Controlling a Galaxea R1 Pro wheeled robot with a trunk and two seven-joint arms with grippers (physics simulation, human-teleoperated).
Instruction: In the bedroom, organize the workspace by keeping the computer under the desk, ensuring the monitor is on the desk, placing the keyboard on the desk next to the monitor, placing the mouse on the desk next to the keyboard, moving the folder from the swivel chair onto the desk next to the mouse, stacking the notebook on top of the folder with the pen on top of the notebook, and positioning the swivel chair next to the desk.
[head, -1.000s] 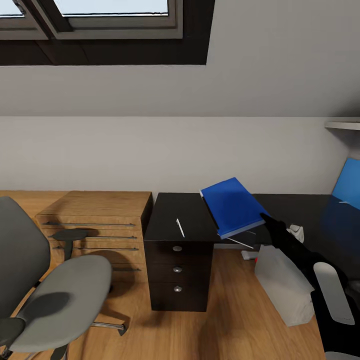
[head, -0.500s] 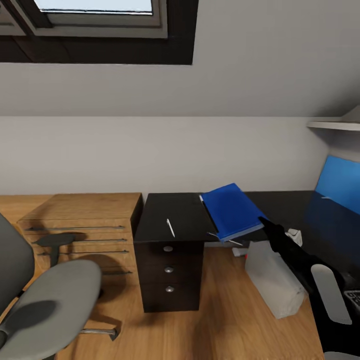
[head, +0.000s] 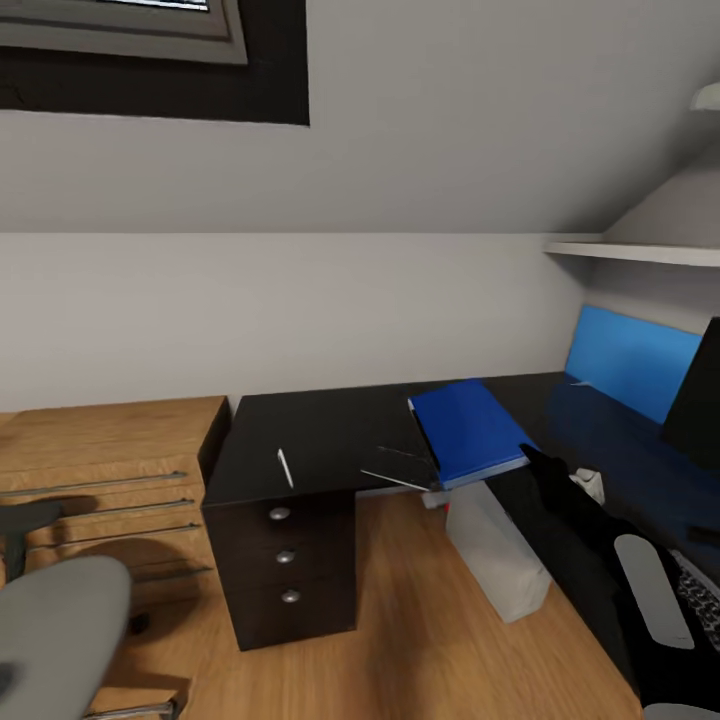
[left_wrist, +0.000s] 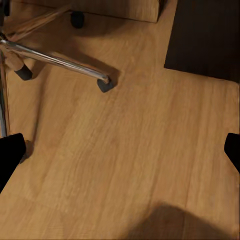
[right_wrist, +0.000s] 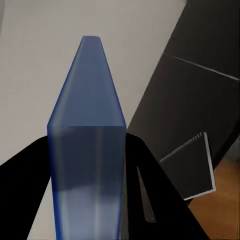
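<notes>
Above the desk, right jaws pinching the folder, left jaws spread, chair cut off.

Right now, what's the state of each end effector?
Left end effector: open, empty, above the wood floor.
Right end effector: shut on the folder, held over the desk.

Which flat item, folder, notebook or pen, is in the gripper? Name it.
The blue folder, clamped by the right gripper above the desk. The black notebook and white pen lie loose on the desk.

pen on desk – left of notebook, folder
</notes>
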